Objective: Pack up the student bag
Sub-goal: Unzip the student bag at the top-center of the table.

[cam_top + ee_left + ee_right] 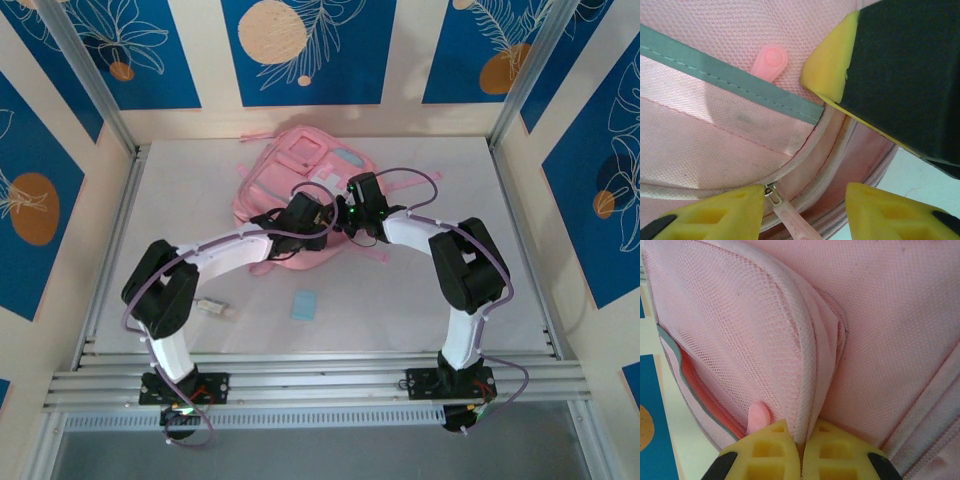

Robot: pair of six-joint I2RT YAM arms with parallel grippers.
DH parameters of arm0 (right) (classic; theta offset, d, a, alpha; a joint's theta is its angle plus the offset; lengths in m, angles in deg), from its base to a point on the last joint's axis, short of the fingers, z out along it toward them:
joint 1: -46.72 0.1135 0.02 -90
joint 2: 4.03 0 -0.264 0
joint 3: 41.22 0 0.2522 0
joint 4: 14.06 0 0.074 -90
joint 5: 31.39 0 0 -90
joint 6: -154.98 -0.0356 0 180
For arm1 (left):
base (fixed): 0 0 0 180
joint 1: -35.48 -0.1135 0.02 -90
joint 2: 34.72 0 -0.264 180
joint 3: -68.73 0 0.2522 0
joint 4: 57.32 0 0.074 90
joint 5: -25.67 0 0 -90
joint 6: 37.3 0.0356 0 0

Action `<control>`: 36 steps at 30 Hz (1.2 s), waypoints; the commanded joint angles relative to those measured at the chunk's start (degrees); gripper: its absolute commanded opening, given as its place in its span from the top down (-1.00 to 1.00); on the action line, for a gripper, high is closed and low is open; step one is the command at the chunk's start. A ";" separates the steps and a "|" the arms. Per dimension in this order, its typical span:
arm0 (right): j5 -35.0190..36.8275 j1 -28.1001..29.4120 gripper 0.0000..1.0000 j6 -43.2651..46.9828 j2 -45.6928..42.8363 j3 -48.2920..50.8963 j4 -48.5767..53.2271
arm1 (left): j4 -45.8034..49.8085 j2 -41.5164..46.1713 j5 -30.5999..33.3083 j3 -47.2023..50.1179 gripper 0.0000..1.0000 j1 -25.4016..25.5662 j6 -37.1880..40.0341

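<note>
The bench (420,290) has a plain white, matt top, framed by grey metal rails (320,382) at the near edge and at the sides. The walls (300,50) around it are cream with deep blue panels, which carry white leaf drawings and orange discs.

The student bag (290,175) lies flat at the far middle of the bench. Close up, its pink cloth has a fine woven grain, with rounded piping along the seams and a smooth grey-blue trim (730,75) stitched across one pocket. A small soft pink tab (769,62) with a round end lies on the cloth above this trim.

The left tool (805,220) has its yellow fingers apart over the edge of the bag, and a pink zip pull (790,220) on a metal slider lies between them. The right tool (801,452) has its fingers together, pinching a piped fold of the bag.

On the near part of the bench lies a flat pale blue piece (303,305), well apart from the bag.
</note>
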 commanded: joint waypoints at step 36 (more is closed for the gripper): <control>-0.61 -3.26 1.00 7.73 -2.85 1.74 6.65 | 22.40 4.81 -8.56 -4.29 1.00 -6.39 15.11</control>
